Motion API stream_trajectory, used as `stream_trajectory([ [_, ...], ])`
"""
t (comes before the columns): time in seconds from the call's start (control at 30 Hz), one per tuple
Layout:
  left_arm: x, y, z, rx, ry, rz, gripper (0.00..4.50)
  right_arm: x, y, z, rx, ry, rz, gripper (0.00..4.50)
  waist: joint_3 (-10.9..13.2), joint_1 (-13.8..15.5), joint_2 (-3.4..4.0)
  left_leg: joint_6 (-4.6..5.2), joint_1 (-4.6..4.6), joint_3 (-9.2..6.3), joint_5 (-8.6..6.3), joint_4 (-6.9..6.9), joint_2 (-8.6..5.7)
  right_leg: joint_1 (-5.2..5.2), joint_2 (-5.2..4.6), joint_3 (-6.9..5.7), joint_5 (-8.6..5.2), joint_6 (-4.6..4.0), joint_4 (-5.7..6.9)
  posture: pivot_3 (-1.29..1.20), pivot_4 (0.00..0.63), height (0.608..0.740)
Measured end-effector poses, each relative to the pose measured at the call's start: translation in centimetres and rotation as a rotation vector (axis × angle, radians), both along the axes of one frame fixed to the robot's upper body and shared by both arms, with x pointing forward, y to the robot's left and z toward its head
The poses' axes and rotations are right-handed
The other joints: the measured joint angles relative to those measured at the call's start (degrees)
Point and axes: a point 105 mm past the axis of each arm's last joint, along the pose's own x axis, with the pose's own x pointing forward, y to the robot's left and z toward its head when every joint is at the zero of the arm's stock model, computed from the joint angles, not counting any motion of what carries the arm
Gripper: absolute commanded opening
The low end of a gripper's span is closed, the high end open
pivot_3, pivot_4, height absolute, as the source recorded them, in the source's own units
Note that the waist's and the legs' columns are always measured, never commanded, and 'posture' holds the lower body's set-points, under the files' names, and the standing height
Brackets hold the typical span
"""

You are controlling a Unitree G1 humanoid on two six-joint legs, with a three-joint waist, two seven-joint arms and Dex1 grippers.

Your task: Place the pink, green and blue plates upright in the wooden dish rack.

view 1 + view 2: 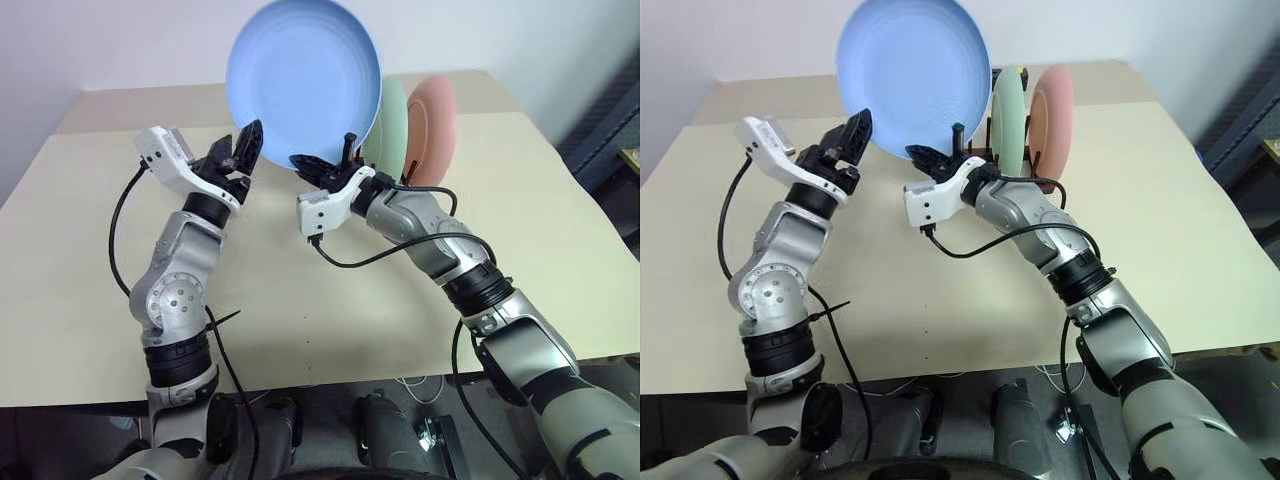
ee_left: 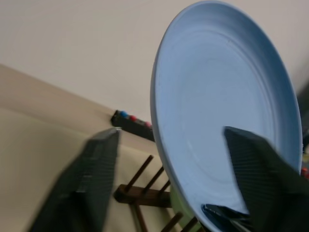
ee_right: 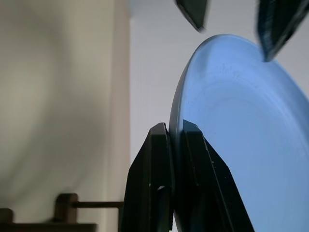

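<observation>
The blue plate point(image 1: 305, 80) is held upright in the air above the table, with my right gripper point(image 1: 318, 165) shut on its lower rim; the right wrist view shows both fingers point(image 3: 157, 159) pinching the rim. My left gripper point(image 1: 238, 150) is open at the plate's lower left edge, its fingers point(image 2: 96, 179) spread wide on either side of the rim and apart from it. Behind the blue plate, the green plate point(image 1: 392, 125) and the pink plate point(image 1: 435, 115) stand upright side by side in the wooden dish rack point(image 2: 140, 195).
The beige table point(image 1: 300, 300) stretches wide in front of the rack. A small black box with coloured buttons point(image 2: 133, 123) lies near the far wall behind the rack. Black cables hang from both wrists.
</observation>
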Motion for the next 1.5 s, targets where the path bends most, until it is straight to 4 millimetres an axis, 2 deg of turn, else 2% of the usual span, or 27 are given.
stream_trajectory([
  [0.13, -0.3, 1.4, 2.2, 0.025, -0.078, -0.041, 4.45, 0.1, -0.1, 3.7, 0.069, -0.076, -0.001, 0.00, 0.01, 0.00, 0.01, 0.00, 0.00, 0.00, 0.00, -0.06, 0.00, -0.01, -0.01, 0.01, 0.00, 0.00, -0.04, 0.00, 0.150, 0.740],
  [0.23, -1.1, 0.8, 3.0, 0.035, -0.148, -0.117, 4.45, -0.2, -0.1, 7.8, 0.173, -0.143, 0.016, 0.00, 0.01, 0.27, 0.01, 0.00, 0.00, -0.05, 0.00, -0.08, -0.01, 0.05, -0.01, -0.02, 0.00, -0.01, -0.14, 0.00, 0.150, 0.740],
  [0.3, -1.8, 0.3, 2.9, 0.006, -0.180, -0.197, 4.45, -0.9, -0.2, 10.1, 0.316, -0.115, 0.079, 0.00, 0.01, 0.20, 0.01, 0.00, 0.00, -0.08, 0.00, -0.11, 0.00, 0.10, -0.01, -0.03, 0.01, -0.02, -0.25, 0.00, 0.150, 0.740],
  [0.4, -2.4, 0.6, 2.5, 0.040, -0.195, -0.243, 4.45, -1.7, 0.1, 11.8, 0.560, 0.075, 0.218, 0.00, 0.01, -0.16, 0.01, 0.00, 0.00, -0.09, 0.00, -0.15, 0.08, 0.09, 0.06, -0.03, 0.04, -0.07, -0.26, 0.00, 0.150, 0.740],
  [0.47, -2.8, 0.9, 2.6, 0.098, -0.203, -0.264, 4.45, -1.9, -0.2, 12.8, 0.769, 0.268, 0.324, 0.00, 0.02, -0.29, 0.04, -0.01, 0.01, -0.09, 0.01, -0.19, 0.14, 0.08, 0.09, -0.04, 0.06, -0.11, -0.26, 0.00, 0.150, 0.740],
  [0.53, -3.4, 1.4, 1.6, 0.183, -0.179, -0.296, 4.45, -2.2, -0.9, 13.7, 1.004, 0.549, 0.504, 0.00, 0.03, -0.52, 0.07, -0.01, 0.00, -0.10, 0.00, -0.21, 0.15, 0.09, 0.08, -0.04, 0.07, -0.11, -0.30, 0.00, 0.150, 0.740],
  [0.63, -4.3, 1.8, 0.2, 0.228, -0.123, -0.386, 4.45, -2.3, -2.6, 14.5, 1.245, 0.886, 0.729, 0.00, 0.06, -0.29, 0.11, 0.00, 0.00, -0.17, 0.00, -0.20, 0.14, 0.14, 0.08, -0.09, 0.09, -0.15, -0.38, 0.00, 0.150, 0.740],
  [0.77, -5.6, 2.5, -0.1, 0.342, -0.110, -0.464, 4.45, -2.1, -4.3, 14.4, 1.410, 1.180, 0.882, 0.00, 0.12, -0.10, 0.21, 0.01, 0.00, -0.15, 0.00, -0.23, 0.15, 0.13, 0.04, -0.09, 0.10, -0.17, -0.40, 0.00, 0.150, 0.740],
  [0.93, -8.2, 2.9, -0.9, 0.573, -0.139, -0.550, 4.45, -0.2, -5.4, 12.1, 1.564, 1.322, 0.824, 0.00, 0.15, -0.25, 0.35, 0.02, 0.00, -0.06, -0.01, -0.36, 0.17, 0.03, 0.00, -0.02, 0.10, -0.17, -0.41, 0.00, 0.150, 0.740],
  [1.03, -8.4, 3.4, -1.4, 0.635, -0.157, -0.532, 4.45, 0.5, -5.6, 10.5, 1.615, 1.362, 0.770, 0.00, 0.21, -0.19, 0.45, 0.02, 0.00, -0.05, -0.01, -0.35, 0.17, 0.01, -0.01, -0.02, 0.10, -0.17, -0.40, 0.00, 0.150, 0.740],
  [1.13, -8.1, 3.9, -1.4, 0.685, -0.184, -0.484, 4.45, 0.7, -5.2, 9.7, 1.637, 1.384, 0.738, 0.00, 0.21, -0.15, 0.45, 0.02, -0.01, -0.04, -0.01, -0.35, 0.17, 0.01, -0.02, -0.01, 0.10, -0.17, -0.40, 0.00, 0.150, 0.740],
  [1.3, -8.0, 4.2, -1.3, 0.702, -0.201, -0.469, 4.45, 1.2, -4.7, 8.4, 1.658, 1.416, 0.687, 0.00, 0.21, -0.15, 0.44, 0.03, -0.01, -0.04, -0.01, -0.34, 0.17, 0.02, -0.02, -0.01, 0.10, -0.17, -0.40, 0.00, 0.150, 0.740],
  [1.5, -7.7, 4.2, -0.9, 0.706, -0.219, -0.439, 4.45, 2.2, -5.0, 6.0, 1.682, 1.407, 0.582, 0.00, 0.21, -0.17, 0.45, 0.03, -0.01, -0.04, -0.02, -0.34, 0.17, 0.01, -0.01, -0.02, 0.10, -0.17, -0.40, 0.00, 0.150, 0.740],
])
